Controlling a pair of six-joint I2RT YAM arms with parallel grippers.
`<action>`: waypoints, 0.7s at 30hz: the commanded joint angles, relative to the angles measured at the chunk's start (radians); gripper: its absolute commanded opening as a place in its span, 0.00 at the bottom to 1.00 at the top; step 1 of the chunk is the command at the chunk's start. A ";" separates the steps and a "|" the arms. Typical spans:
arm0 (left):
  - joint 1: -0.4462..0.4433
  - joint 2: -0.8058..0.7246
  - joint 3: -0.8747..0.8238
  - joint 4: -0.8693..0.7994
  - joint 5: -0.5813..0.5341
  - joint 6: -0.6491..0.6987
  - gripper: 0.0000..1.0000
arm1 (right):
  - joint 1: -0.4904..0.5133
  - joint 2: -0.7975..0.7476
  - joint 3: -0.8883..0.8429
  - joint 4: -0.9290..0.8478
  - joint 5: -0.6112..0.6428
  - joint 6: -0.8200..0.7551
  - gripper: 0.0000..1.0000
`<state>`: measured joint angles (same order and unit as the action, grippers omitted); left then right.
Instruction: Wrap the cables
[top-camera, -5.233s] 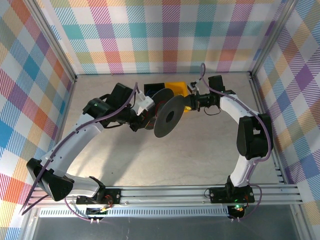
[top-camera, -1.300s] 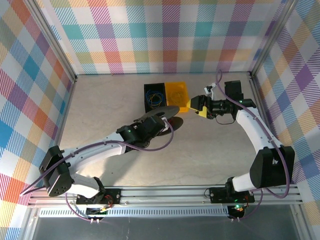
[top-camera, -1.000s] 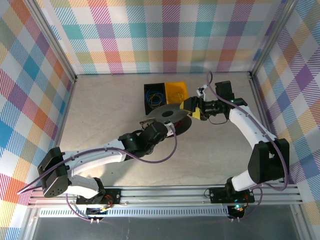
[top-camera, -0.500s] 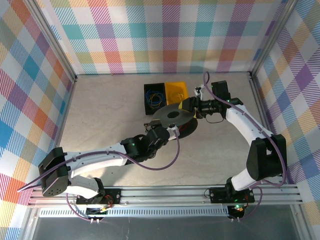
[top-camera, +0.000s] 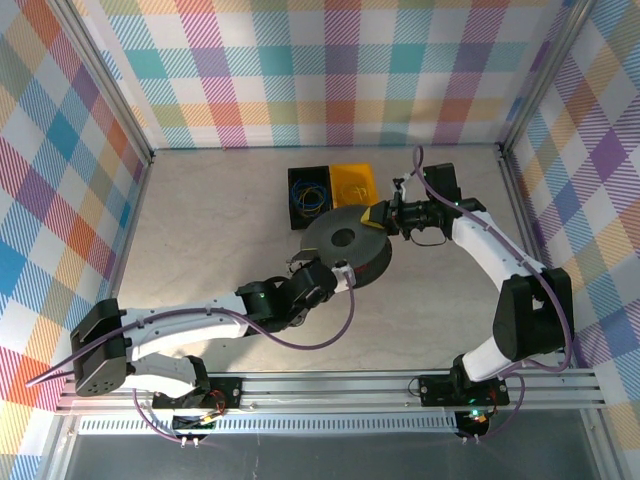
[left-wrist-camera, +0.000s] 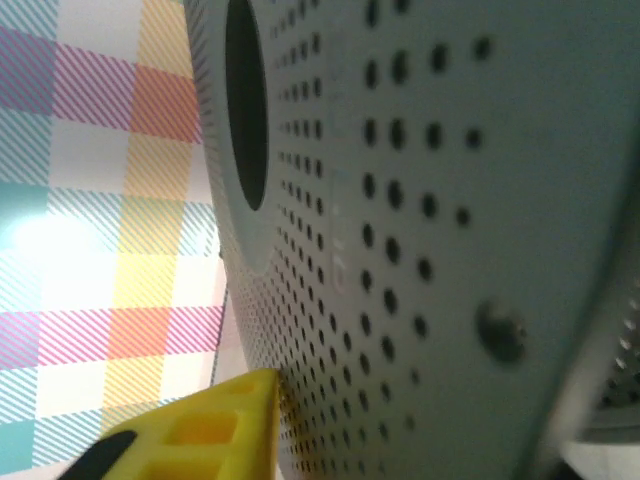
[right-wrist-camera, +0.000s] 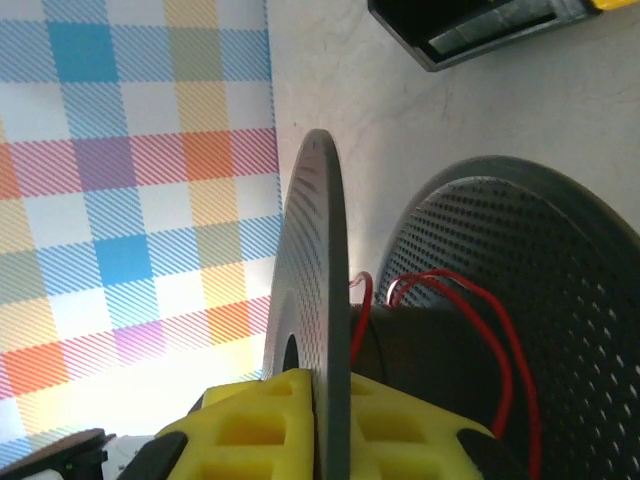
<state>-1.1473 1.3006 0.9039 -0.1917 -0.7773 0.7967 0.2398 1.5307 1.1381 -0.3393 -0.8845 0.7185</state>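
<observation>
Red-orange cables (right-wrist-camera: 500, 335) sit in a few slack loops around the hub of the black spool (top-camera: 325, 240), between its two perforated flanges. The right gripper (right-wrist-camera: 316, 395) is clamped on the thin rim of one flange, at about 1 o'clock of the spool in the top view. The left gripper (top-camera: 338, 272) sits at about 7 o'clock. Only one yellow finger (left-wrist-camera: 215, 425) shows beside the flange, so I cannot tell how wide its jaws stand or whether they hold anything. The likely trouble is that a pinch on so narrow an edge lets the spool pivot or slip, and the loose loops could then spring off the hub. A swing toward 12 o'clock might also strike the black bin (top-camera: 292, 195) or the yellow bin (top-camera: 345, 180). The table (top-camera: 220, 220) is pale, faintly marbled and smooth, walled by pastel plaid panels (top-camera: 320, 70) in metal framing.
</observation>
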 joint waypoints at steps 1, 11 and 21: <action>0.009 -0.119 0.060 0.015 0.019 -0.153 0.40 | 0.005 -0.003 -0.034 0.111 0.051 -0.090 0.00; 0.009 -0.294 0.086 -0.183 0.127 -0.308 1.00 | 0.004 -0.021 -0.041 0.182 0.058 -0.026 0.00; 0.095 -0.447 0.044 -0.208 0.101 -0.504 1.00 | 0.002 -0.062 -0.107 0.266 0.033 -0.007 0.00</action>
<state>-1.0988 0.8841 0.9691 -0.3752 -0.6640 0.4068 0.2409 1.5246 1.0527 -0.1616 -0.8001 0.7021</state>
